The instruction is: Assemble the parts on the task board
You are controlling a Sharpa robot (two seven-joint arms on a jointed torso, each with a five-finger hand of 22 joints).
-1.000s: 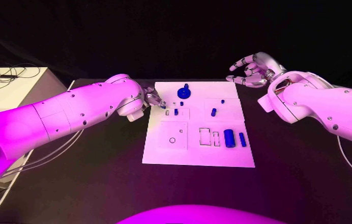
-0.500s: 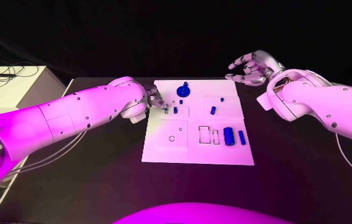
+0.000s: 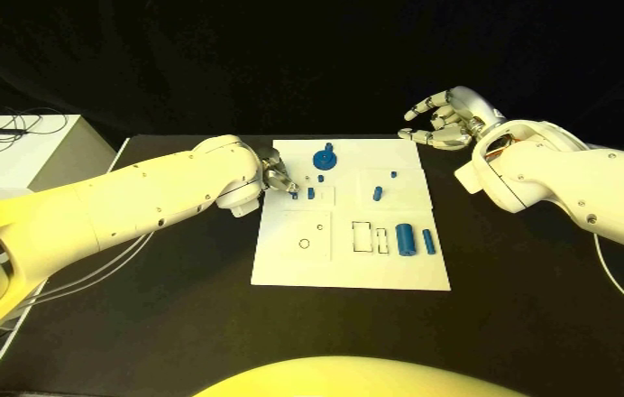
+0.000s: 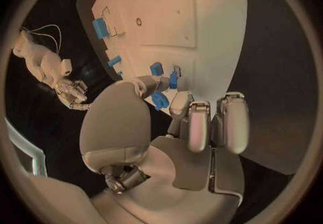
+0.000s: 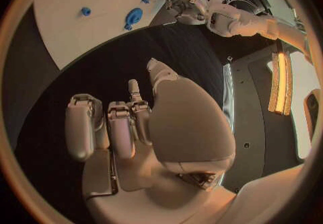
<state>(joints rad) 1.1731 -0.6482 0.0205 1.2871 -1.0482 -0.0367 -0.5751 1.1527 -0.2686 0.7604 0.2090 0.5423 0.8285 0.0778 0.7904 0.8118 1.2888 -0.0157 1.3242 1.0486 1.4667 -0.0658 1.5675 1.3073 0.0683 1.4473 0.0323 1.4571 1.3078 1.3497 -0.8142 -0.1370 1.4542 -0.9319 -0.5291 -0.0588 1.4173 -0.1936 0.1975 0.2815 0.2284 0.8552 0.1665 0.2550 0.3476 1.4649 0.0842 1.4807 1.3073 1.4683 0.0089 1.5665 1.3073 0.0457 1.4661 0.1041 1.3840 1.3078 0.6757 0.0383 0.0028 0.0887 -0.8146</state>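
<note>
Left hand (image 3: 276, 177) sits at the task board (image 3: 312, 266) left edge, pinching a small blue peg (image 4: 173, 79); its long axis cannot be told. Right hand (image 3: 444, 119) hovers off the board's far corner over the bench (image 3: 156, 325), fingers curled, holding nothing.

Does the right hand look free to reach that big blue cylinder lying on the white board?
Probably yes. The right hand hovers, fingers curled, off the task board's far corner, and nothing lies between it and the cylinder. The left hand works at the opposite edge.
</note>
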